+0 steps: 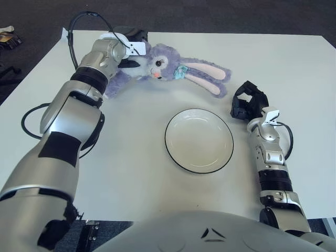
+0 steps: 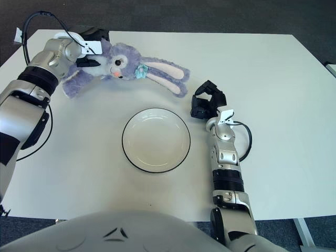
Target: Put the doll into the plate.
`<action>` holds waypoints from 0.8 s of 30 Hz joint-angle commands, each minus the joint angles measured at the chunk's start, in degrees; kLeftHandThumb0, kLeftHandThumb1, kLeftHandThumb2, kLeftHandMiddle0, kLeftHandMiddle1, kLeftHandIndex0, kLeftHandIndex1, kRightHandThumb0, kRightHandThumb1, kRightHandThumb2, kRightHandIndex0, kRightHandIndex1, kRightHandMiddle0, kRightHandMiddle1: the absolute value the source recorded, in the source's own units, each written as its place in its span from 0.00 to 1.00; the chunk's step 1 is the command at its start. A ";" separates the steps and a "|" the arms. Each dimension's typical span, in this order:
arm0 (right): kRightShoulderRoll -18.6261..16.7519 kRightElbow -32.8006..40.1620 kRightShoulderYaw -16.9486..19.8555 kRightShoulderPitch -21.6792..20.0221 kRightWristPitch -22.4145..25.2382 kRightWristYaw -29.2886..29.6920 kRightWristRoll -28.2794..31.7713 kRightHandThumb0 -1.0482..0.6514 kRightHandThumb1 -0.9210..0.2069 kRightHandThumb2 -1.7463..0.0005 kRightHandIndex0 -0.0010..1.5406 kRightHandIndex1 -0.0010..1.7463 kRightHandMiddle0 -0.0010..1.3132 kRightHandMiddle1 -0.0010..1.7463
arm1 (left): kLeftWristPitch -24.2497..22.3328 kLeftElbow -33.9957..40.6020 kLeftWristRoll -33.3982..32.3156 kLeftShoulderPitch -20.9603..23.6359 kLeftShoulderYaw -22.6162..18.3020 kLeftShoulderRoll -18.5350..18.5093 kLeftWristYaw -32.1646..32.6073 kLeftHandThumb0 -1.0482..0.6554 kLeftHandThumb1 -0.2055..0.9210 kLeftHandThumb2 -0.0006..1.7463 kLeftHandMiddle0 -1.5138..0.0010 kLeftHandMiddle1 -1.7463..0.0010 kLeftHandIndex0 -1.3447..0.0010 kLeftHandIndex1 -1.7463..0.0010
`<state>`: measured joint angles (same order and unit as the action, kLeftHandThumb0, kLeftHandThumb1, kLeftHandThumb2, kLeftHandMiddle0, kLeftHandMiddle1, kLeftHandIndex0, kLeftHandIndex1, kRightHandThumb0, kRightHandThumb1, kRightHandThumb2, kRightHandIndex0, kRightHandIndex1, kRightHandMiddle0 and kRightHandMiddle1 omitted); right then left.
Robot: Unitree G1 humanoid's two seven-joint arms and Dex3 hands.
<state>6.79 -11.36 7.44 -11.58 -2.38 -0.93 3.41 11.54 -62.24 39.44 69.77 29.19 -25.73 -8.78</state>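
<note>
The left hand reaches to the far side of the white counter with its fingers closed on the purple rabbit doll, whose long ears trail away from the hand toward the robot's right. The empty plate sits nearer the robot, well apart from that hand. The right hand shows just right of the plate, fingers curled and holding nothing.

Both arms are silver metal with black joint bands, and black cables loop beside each forearm. The left hand and right hand have black fingers with a white tag at each wrist. The torso is a grey shell with small black triangular marks.
</note>
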 commanded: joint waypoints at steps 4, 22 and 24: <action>0.50 -4.01 -0.26 2.85 3.05 -0.99 -0.29 0.33 0.56 0.22 0.87 1.00 0.49 1.00 | 0.54 3.55 -0.82 1.10 -1.34 -1.34 -2.03 0.62 0.08 1.00 0.37 0.09 0.45 0.00; 2.52 -3.85 -0.72 2.94 3.50 -6.83 2.08 0.33 0.55 0.23 0.87 1.00 0.48 1.00 | 0.47 10.44 -1.10 -0.91 -3.03 -2.25 -2.43 0.62 0.07 1.00 0.36 0.10 0.45 0.00; 2.68 -3.93 -0.74 2.92 3.55 -7.07 2.13 0.33 0.55 0.23 0.88 1.00 0.48 1.00 | 0.25 10.81 -0.99 -1.00 -3.04 -2.26 -2.39 0.62 0.07 1.00 0.36 0.10 0.45 0.00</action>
<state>9.21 -12.09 7.44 -11.68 -2.49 -7.00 5.85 12.34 -52.44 38.41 69.13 26.90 -27.39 -11.33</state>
